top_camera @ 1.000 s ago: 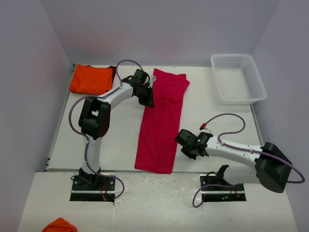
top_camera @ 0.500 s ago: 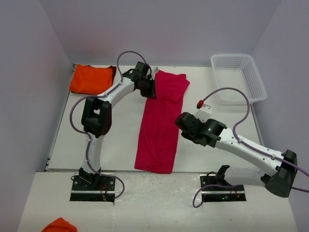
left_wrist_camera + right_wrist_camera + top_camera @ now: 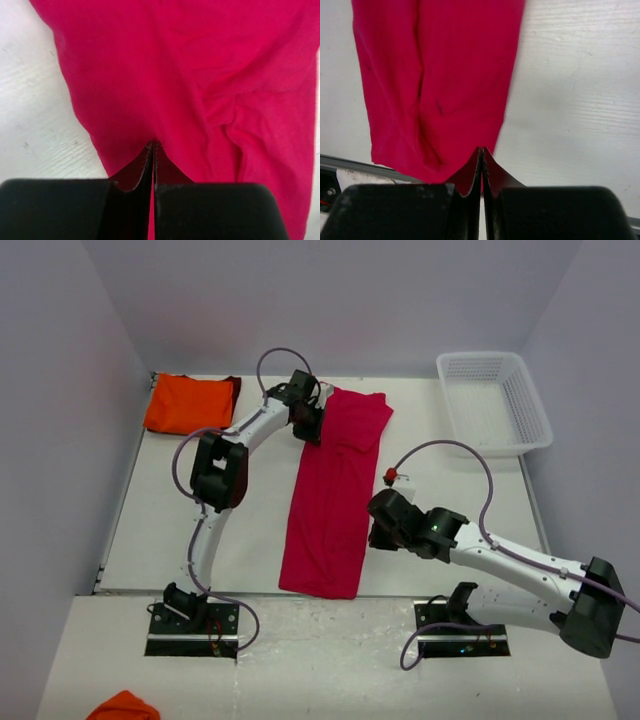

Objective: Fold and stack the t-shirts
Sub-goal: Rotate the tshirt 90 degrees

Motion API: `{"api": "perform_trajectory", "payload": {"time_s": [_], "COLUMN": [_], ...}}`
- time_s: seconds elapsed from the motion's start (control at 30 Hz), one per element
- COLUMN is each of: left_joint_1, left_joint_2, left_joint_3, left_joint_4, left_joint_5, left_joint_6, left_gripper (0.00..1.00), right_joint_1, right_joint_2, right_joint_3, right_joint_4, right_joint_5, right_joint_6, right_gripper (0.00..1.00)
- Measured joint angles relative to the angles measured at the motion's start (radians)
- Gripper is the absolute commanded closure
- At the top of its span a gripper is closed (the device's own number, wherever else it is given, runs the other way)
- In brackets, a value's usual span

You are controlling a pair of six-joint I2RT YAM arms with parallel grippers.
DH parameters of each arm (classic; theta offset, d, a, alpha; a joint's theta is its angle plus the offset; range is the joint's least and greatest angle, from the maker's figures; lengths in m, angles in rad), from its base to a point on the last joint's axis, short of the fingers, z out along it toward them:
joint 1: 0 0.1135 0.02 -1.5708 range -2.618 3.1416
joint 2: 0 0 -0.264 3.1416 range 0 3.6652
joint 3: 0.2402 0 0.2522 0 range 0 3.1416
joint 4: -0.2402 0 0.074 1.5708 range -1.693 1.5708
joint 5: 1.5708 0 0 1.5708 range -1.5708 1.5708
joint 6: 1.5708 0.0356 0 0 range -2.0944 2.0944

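- The pink shirt (image 3: 335,495) lies mid-tabletop (image 3: 240,530) as a long, narrow strip.
- Its long axis runs near to far and leans a little, so the far end sits slightly right of the near end.
- The near end reaches the tabletop's near edge, and the far end stops short of the back wall.
- We see the far end wider than the rest, with a flap of cloth doubled over it on the right side.
- The cloth is a plain crimson-pink with soft creases, and in the right wrist view a lengthwise fold runs along it.
- The left jaws are pressed together over the shirt's left edge at its far end. In the left wrist view the cloth lies flat beneath their tips.
- The right jaws are likewise closed above the shirt's right edge towards the near end, with the hem lying flat below their tips.
- The orange shirt (image 3: 187,405) lies in the far left corner, folded to a rough rectangle with its long side running left to right.
- A dark maroon edge shows along its right side.
- It is well apart from the pink shirt.
- A white lattice basket (image 3: 497,447) stands at the far right corner.
- A lump of orange cloth (image 3: 122,706) lies on the near ledge, left of the arm bases.
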State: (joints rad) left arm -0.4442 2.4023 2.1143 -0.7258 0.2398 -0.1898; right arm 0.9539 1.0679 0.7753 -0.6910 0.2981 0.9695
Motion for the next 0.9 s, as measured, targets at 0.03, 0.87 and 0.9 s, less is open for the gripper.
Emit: {"api": "perform_trajectory", "payload": {"time_s": [0.03, 0.87, 0.9], "left_joint_1": [0.0, 0.125, 0.131], "left_joint_2": [0.009, 0.132, 0.132], "left_joint_3": [-0.011, 0.078, 0.078], "left_joint_4": [0.002, 0.093, 0.097], "left_joint_5": [0.004, 0.119, 0.122], "left_joint_6": [0.0, -0.085, -0.085], "left_gripper": [1.0, 1.0, 1.0], "right_joint_1": [0.0, 0.043, 0.043], "right_joint_2": [0.007, 0.426, 0.447], "right_joint_3": [0.0, 0.13, 0.135], "right_joint_4": [0.014, 0.168, 0.179], "right_joint_5": [-0.006, -0.137, -0.14], "right_joint_6": [-0.006, -0.073, -0.072], "right_gripper": [1.0, 1.0, 1.0]}}
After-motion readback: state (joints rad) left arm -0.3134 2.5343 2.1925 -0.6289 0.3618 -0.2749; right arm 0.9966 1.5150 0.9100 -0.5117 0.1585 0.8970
